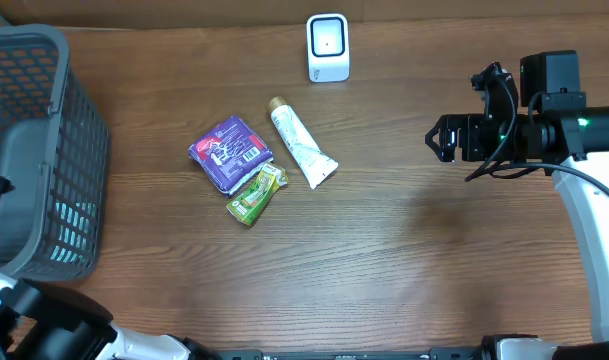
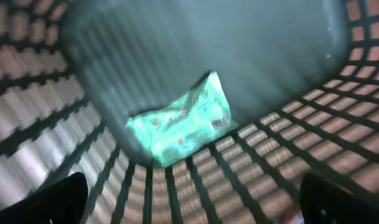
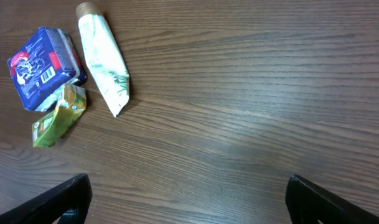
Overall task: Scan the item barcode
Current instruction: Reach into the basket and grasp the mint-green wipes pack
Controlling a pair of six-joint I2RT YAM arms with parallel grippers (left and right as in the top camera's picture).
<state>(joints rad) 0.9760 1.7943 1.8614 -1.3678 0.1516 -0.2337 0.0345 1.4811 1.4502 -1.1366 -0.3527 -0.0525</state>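
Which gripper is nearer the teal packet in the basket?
Left. The left gripper hovers open over the teal packet inside the basket; the right gripper is far across the table.

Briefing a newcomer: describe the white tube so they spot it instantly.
Find the white scanner at the back. Three items lie before it; the tube is rightmost. Unlike the purple packet and green pouch, it is long, white, tan-capped.
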